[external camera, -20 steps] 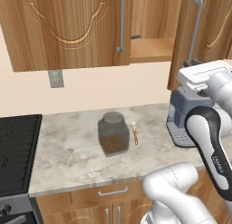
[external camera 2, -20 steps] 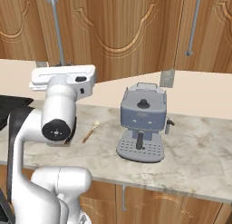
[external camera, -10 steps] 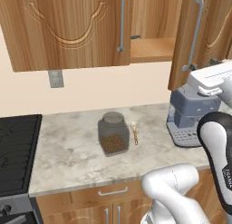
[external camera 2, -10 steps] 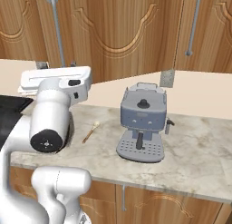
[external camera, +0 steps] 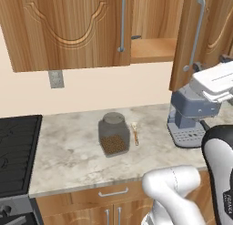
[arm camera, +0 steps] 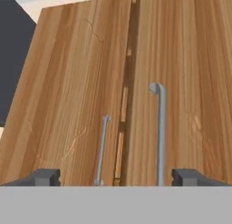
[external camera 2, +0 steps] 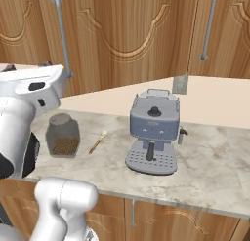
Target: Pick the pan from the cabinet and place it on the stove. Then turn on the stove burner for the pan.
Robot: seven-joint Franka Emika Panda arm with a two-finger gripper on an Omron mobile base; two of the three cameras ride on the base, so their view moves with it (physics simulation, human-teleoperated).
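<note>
Facing the cabinet (arm camera: pixel 136 82) with fingers (arm camera: pixel 43 177) spread wide and empty, I judged myself mid-opening: pan not yet visible, next swinging the ajar door (external camera: pixel 195 42) fully clear.

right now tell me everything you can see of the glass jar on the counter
The jar is squat, rounded smoky-grey glass with a flat grey lid, closed. Small brown pellets fill roughly its lower third. It stands upright on the marble counter, between the stove and the grey espresso machine. A small wooden spoon lies beside it, apart. Nothing else touches it.
</note>
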